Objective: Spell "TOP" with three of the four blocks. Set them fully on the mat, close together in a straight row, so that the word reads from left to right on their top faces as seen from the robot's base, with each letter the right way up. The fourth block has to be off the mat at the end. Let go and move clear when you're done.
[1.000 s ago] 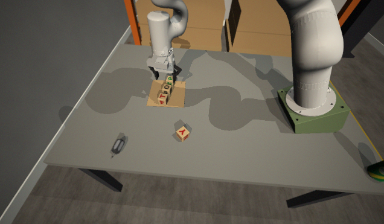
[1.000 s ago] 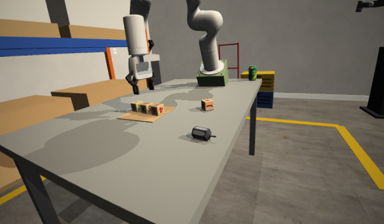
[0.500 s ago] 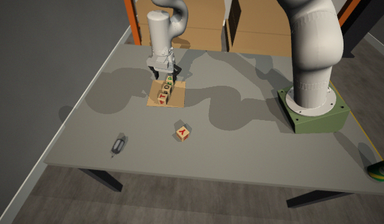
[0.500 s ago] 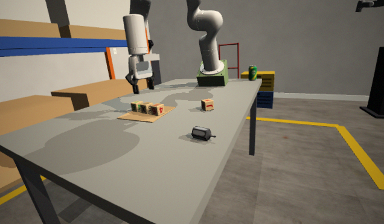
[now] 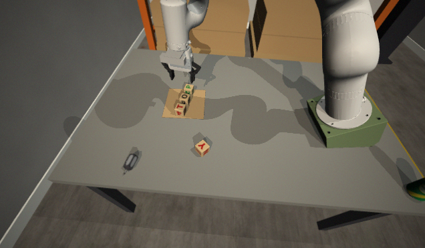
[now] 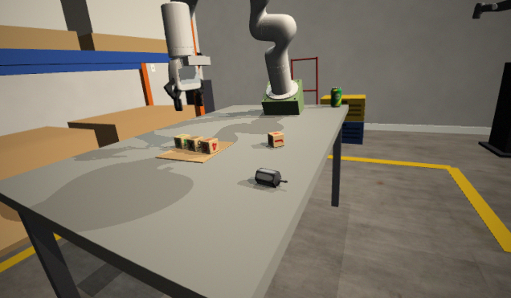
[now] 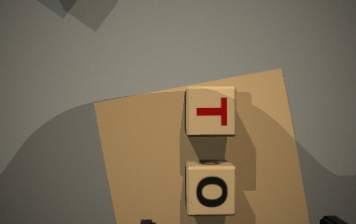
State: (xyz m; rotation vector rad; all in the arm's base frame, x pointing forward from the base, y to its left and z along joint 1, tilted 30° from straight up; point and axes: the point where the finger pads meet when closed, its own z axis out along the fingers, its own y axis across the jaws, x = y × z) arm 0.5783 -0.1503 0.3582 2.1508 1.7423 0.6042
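Three wooden letter blocks stand in a close straight row on the tan mat [image 5: 187, 107]: the red T block [image 5: 180, 108], the black O block [image 5: 184, 98] and the green P block [image 5: 188, 88]. The wrist view shows the T block [image 7: 210, 111] and the O block [image 7: 210, 188] on the mat [image 7: 200, 155]; the P block is out of its frame. The Y block [image 5: 202, 147] lies off the mat on the table, nearer the front edge. My gripper [image 5: 182, 76] hangs open and empty well above the P end of the row, also in the exterior view [image 6: 186, 100].
A small dark motor [image 5: 130, 161] lies near the table's front left. The arm's green base [image 5: 347, 124] stands at the right. Cardboard boxes [image 5: 284, 22] sit behind the table. A green can [image 6: 336, 96] stands on the table near its front right corner.
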